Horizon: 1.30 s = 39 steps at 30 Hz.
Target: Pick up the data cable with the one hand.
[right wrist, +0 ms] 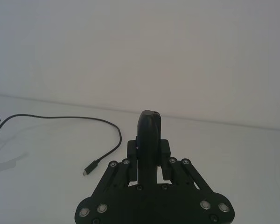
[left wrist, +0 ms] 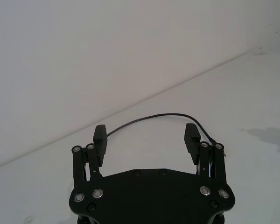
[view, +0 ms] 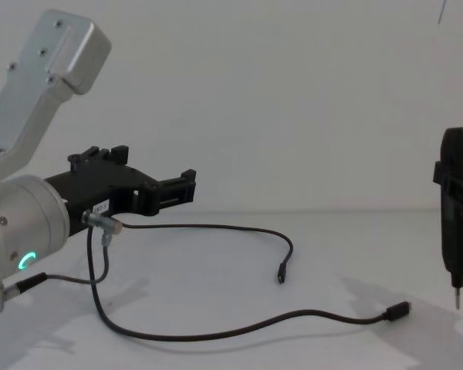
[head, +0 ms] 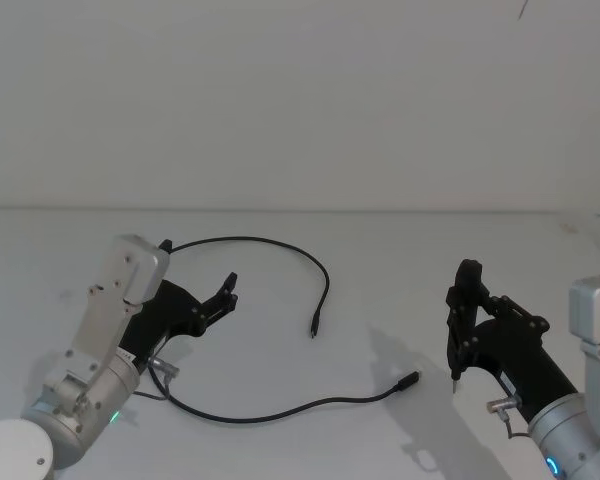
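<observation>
The data cable is thin and black and lies loose on the white table. One plug rests mid-table and the other lies nearer the right arm. My left gripper, the hand with the white label and green ring, hovers open above the cable's left bend, touching nothing. In the left wrist view its fingers stand wide apart, with the cable arcing on the table beyond them. My right gripper hangs at the right, shut on a black pen-like tool with a thin metal tip pointing down.
A short lead with silver plugs loops from the left wrist down beside the cable. A plain white wall stands behind the table. The nearest cable plug lies off to one side of the right gripper.
</observation>
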Motion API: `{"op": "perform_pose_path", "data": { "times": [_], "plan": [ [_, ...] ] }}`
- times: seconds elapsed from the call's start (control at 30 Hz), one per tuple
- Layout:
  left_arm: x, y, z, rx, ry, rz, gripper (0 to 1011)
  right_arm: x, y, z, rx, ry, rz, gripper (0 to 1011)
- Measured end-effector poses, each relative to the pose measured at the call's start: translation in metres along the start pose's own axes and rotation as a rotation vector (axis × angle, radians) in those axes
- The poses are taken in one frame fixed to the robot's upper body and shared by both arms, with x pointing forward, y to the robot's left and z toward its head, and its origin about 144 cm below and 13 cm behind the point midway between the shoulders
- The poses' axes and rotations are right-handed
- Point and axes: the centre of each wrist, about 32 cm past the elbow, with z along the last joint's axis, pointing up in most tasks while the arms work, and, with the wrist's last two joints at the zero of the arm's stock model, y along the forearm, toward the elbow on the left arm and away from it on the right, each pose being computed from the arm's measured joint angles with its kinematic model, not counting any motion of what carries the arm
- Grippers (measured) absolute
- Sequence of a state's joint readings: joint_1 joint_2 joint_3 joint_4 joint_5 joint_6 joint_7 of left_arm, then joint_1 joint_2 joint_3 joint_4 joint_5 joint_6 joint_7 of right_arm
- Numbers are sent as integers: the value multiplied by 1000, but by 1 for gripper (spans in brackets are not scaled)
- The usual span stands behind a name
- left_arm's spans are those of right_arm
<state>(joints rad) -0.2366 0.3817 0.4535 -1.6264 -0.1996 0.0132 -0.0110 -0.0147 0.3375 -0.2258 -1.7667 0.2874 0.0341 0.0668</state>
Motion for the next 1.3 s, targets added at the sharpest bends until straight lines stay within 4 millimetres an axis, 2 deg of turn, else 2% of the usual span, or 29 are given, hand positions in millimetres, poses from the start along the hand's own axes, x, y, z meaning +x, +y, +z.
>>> {"op": "perform_pose_path", "data": {
  "times": [0.67, 1.3],
  "plan": [
    [1, -2, 1, -7, 1, -18, 1001, 0, 0, 0, 0, 0, 0, 279],
    [10, -20, 2, -11, 51, -240, 1001, 0, 0, 0, 0, 0, 0, 279]
  ]
}}
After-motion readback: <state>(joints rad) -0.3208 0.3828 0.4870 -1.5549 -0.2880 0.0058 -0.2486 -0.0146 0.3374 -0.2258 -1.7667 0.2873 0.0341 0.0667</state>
